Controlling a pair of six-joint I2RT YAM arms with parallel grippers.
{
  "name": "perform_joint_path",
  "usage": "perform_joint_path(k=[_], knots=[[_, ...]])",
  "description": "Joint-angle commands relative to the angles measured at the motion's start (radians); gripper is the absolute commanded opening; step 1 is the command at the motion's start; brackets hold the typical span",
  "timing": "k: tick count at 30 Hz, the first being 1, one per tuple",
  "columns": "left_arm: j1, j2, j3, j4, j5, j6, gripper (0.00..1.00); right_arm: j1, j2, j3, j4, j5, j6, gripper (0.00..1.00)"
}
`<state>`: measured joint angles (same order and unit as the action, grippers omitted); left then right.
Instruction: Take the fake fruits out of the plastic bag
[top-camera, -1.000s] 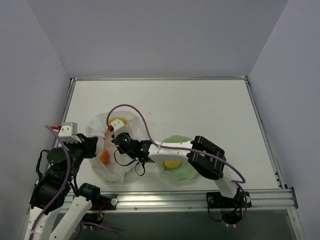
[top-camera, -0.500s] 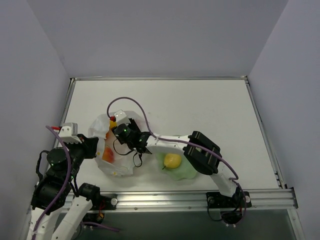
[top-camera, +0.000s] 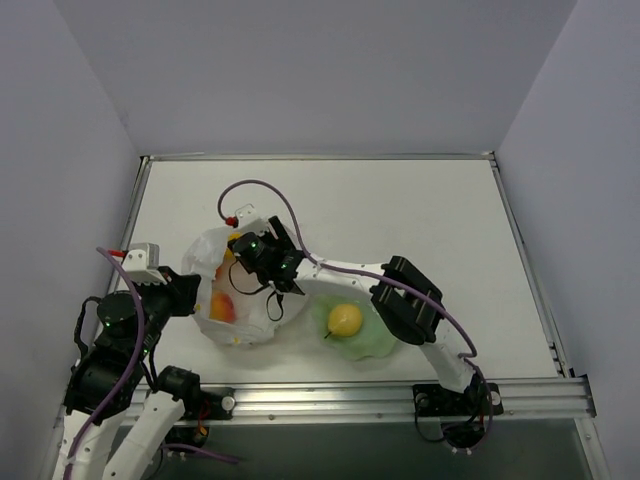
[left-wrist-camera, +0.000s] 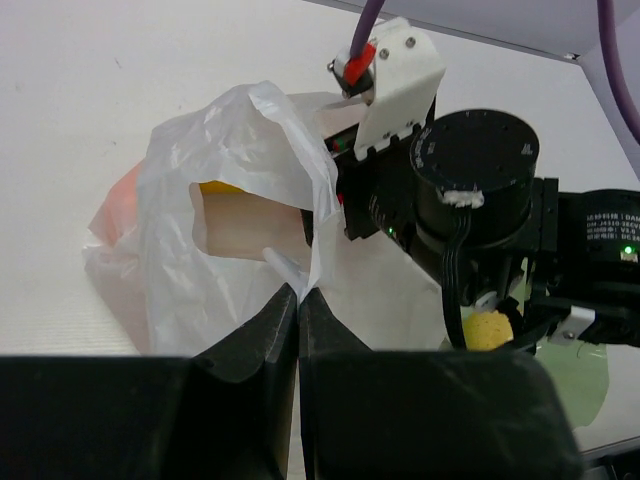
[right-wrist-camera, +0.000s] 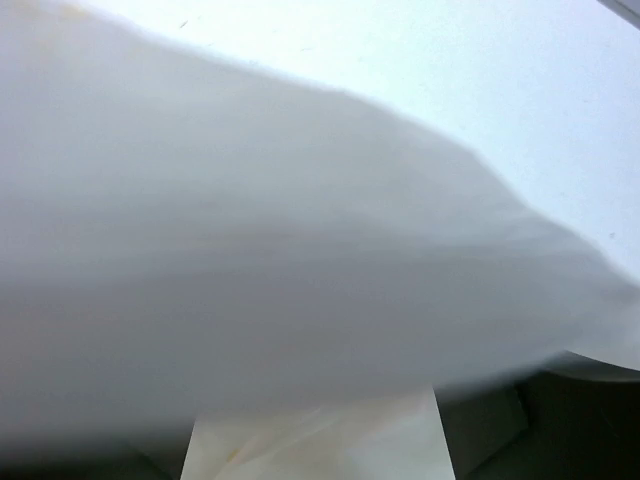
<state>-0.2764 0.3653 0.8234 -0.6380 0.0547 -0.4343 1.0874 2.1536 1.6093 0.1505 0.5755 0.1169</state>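
The crinkled white plastic bag (top-camera: 232, 325) lies left of centre on the table. Through its film I see a red-orange fruit (top-camera: 222, 306) and a yellow one (top-camera: 228, 256). My left gripper (left-wrist-camera: 298, 292) is shut on a fold of the bag's rim (left-wrist-camera: 300, 180) and holds the mouth up. The right gripper (top-camera: 244, 268) is pushed into the bag's mouth. In the right wrist view blurred white film fills most of the picture, and the dark fingers (right-wrist-camera: 490, 430) stand wide apart with only bag film between them. A yellow pear (top-camera: 346, 320) lies on the green plate (top-camera: 378, 345).
The pale green wavy-edged plate sits right of the bag, under the right forearm (top-camera: 405, 300). A purple cable (top-camera: 270, 195) loops above the bag. Grey walls close in the table on three sides, and a metal rail (top-camera: 400, 395) runs along the near edge.
The right gripper has moved away from the near edge and slightly right, in the bag's mouth, and has opened. The left gripper has kept its hold on the bag's rim.
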Motion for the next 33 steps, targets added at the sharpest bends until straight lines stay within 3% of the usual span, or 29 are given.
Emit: perform_joint_path(k=[1,7,10,15,18,24,28,33], knots=[[-0.009,0.011,0.034,0.021,0.011,-0.015,0.03,-0.047,0.028,0.066,-0.026,0.049,-0.02,0.76],[-0.01,0.017,0.014,0.037,0.033,-0.03,0.02,-0.086,0.066,0.09,-0.028,-0.043,-0.006,0.77],[-0.01,0.014,-0.006,0.044,0.048,-0.044,0.02,-0.083,0.065,0.08,-0.029,-0.019,-0.02,0.77],[-0.01,0.017,-0.018,0.043,0.065,-0.073,0.02,-0.021,-0.064,0.049,-0.029,-0.005,-0.097,0.76],[-0.01,0.017,-0.023,0.005,0.036,-0.103,0.03,0.02,-0.149,0.028,-0.035,-0.101,-0.106,0.75],[-0.01,0.015,-0.029,0.0,0.0,-0.127,0.02,0.017,-0.169,0.001,-0.037,-0.264,-0.102,0.65],[-0.01,0.014,-0.032,0.018,0.033,-0.121,0.02,-0.029,-0.107,0.026,-0.037,-0.371,-0.106,0.44],[-0.01,0.001,-0.03,0.021,0.037,-0.113,0.02,-0.098,-0.044,0.084,-0.058,-0.451,-0.106,0.41]])
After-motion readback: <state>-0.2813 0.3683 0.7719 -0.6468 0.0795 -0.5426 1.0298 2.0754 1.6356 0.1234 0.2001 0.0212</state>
